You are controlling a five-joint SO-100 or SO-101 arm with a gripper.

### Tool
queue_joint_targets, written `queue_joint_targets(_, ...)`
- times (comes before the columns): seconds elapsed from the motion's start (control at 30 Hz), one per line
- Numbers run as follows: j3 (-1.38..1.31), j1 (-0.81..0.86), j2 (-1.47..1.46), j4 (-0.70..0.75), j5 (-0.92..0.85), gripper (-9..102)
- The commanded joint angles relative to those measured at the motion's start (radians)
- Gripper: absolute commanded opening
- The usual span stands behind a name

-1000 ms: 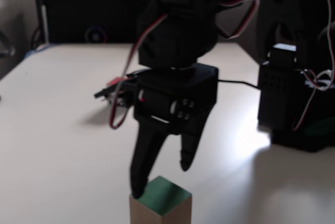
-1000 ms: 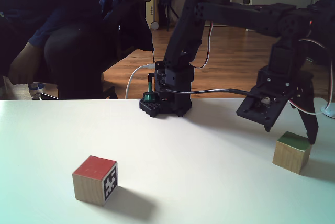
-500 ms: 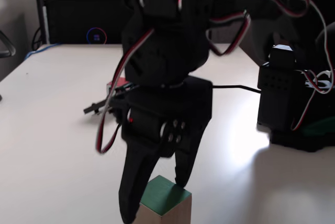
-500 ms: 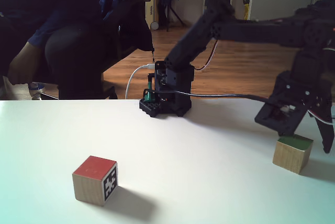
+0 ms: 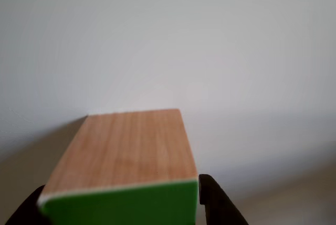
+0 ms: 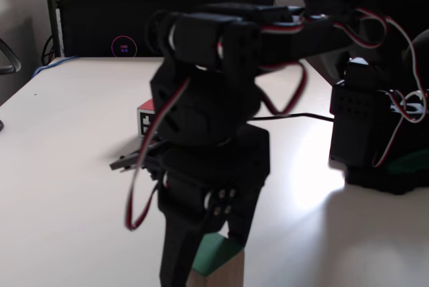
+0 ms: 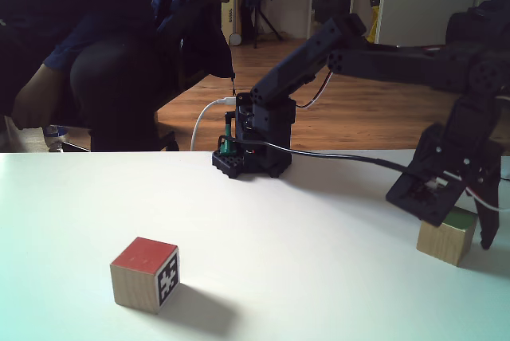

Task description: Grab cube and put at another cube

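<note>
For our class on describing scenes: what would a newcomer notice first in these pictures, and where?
First, the black gripper at the right of a fixed view, lowered around the green-topped wooden cube, a finger on each side. In the other view, that cube looms close, dark fingertips at its lower corners. The red-topped cube sits alone at lower left on the white table.

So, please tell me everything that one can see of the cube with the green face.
The cube looks like wood: a light brown grained face and a bright green face with a thin white edge. In a fixed view the green face points up and the cube rests on the white table, upright, near the right edge of the picture. The gripper has a dark finger at each side of it; contact cannot be confirmed. It stands far from the red-topped cube.
</note>
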Motion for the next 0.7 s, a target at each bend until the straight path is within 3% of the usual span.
queue_joint_targets(0.0, -0.026, 0.018, 0.008, 0.006, -0.005, 40)
queue_joint_targets(0.67, -0.061, 0.021, 0.040, 0.006, 0.008, 20)
